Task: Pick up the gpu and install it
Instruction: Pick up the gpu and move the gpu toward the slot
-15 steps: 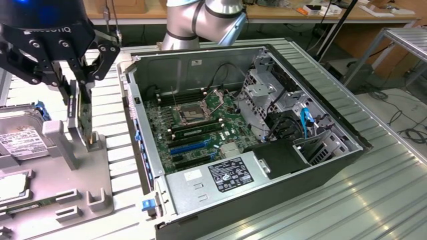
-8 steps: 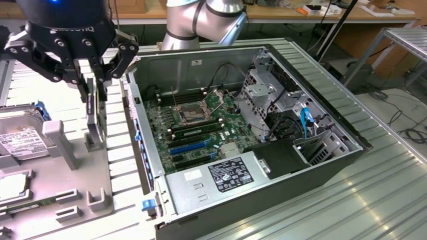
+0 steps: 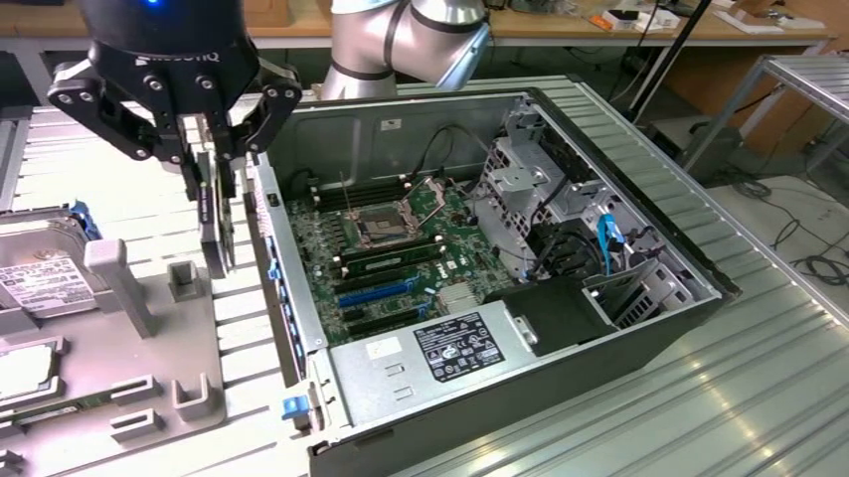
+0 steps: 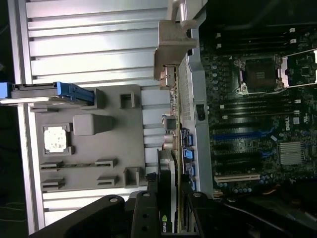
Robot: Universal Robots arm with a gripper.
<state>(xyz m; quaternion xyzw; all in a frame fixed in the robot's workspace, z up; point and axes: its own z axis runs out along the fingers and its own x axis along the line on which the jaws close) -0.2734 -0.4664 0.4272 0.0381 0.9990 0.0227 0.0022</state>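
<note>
Leftmost, the grey tray (image 3: 159,338) on the bench (image 3: 743,397) carries a hard drive (image 3: 40,278) at its ten o'clock, cut off at the view's edge. At the tray's one o'clock the fingers (image 4: 146,213) are clamped on the gpu (image 3: 213,229), which hangs upright on edge just outside the wall of the open case (image 3: 358,129), its lower end hanging free above the bench. Inside the case lie the motherboard (image 3: 398,238) and, at six o'clock, a labelled power supply (image 3: 438,348).

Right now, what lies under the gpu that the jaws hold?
Under the gpu is the bare slatted bench top, between the grey holder tray and the computer case wall. The card hangs free above it.
</note>
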